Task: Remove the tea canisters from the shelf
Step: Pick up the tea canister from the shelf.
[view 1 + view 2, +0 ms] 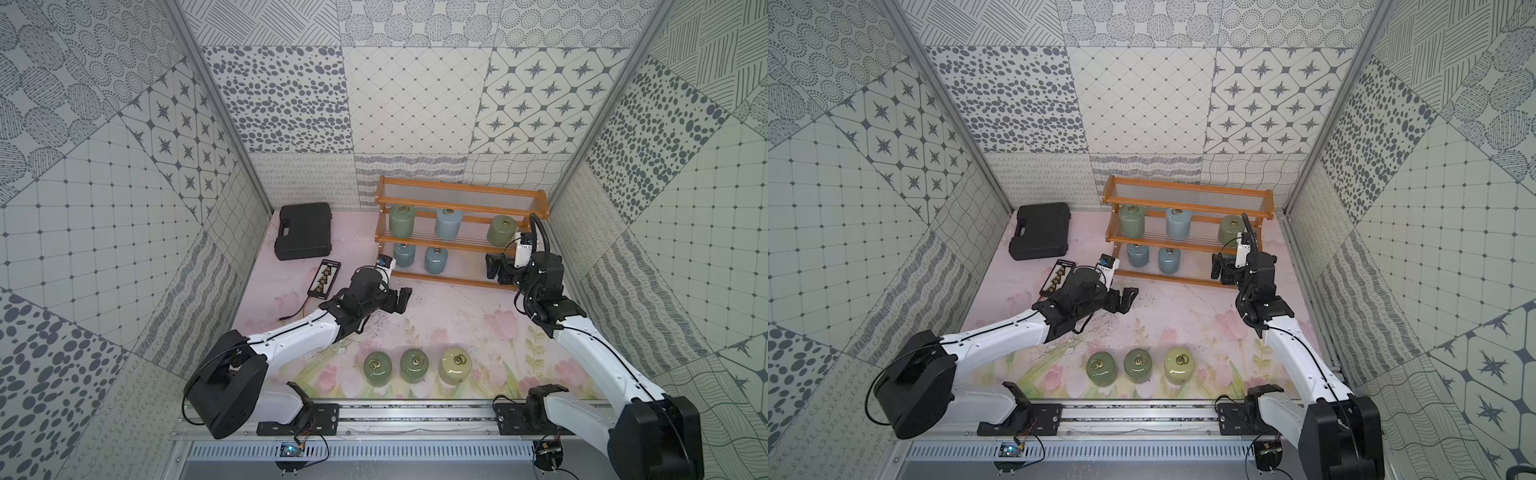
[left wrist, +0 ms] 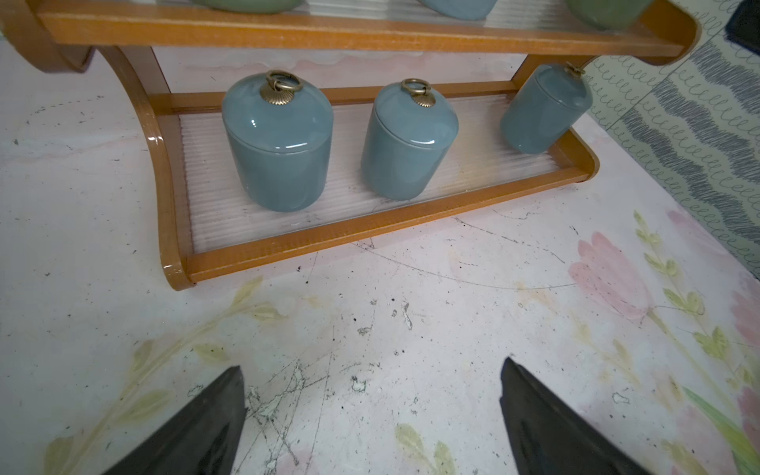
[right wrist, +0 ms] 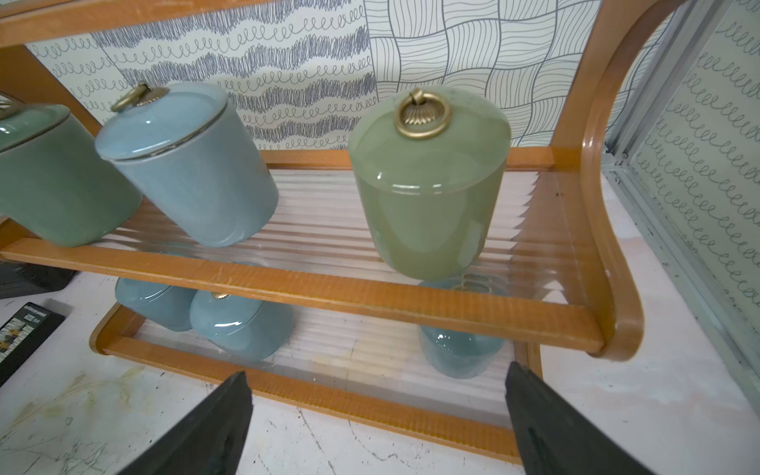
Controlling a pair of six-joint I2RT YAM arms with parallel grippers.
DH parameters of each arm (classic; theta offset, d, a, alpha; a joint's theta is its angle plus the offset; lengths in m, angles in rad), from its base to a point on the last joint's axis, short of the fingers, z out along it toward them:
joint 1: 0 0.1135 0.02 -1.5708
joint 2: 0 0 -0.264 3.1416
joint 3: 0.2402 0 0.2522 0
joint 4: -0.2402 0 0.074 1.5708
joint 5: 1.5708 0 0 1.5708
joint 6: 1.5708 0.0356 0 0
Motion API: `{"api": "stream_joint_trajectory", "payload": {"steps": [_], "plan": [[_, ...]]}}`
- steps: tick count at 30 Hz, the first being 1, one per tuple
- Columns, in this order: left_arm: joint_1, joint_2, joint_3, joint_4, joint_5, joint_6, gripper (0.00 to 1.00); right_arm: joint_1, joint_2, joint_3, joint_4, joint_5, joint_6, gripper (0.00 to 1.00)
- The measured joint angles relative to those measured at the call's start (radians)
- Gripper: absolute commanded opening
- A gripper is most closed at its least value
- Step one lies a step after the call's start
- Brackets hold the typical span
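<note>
The left gripper (image 2: 372,364) sits low over the pink floral tabletop (image 2: 411,312), just short of the left end of the stepped three-tier shelf of orange-brown wood with thin ribbed slats (image 2: 370,234). Its two black fingers (image 2: 197,427) are spread wide and hold nothing. The wrist view does not settle whether their tips touch the tabletop.

Ahead of them, on the bottom tier, three pale blue glossy lidded canisters with brass ring handles stand upright and apart: the left one (image 2: 277,144), the middle one (image 2: 407,144) and the right one (image 2: 545,109). On the middle tier stand a sage green canister (image 1: 401,222), a fourth pale blue canister (image 1: 449,223) and a right-hand sage green canister (image 1: 502,230).

Off the shelf, near the tabletop's front edge, a row holds two more sage green canisters (image 1: 377,370) (image 1: 414,365) and a cream canister (image 1: 457,365).

The right gripper (image 3: 377,369) hangs before the shelf's right end. Its black fingers (image 3: 197,432) are equally wide, with nothing between them. They face the right-hand sage green canister, near it but apart.
</note>
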Motion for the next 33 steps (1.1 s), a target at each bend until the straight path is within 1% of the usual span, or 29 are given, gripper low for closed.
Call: {"api": "stream_joint_trajectory", "payload": {"steps": [7,19,33], "plan": [[0.002,0.011,-0.005,0.033,0.003,-0.001,1.0,-0.042,0.096,0.037,0.09,-0.034,-0.045,1.0],[0.005,0.011,-0.026,0.06,0.011,-0.009,1.0,-0.053,0.192,0.043,0.246,-0.04,-0.108,1.0],[0.005,0.008,-0.039,0.074,0.029,-0.029,1.0,-0.061,0.293,0.121,0.334,-0.028,-0.147,1.0]]}}
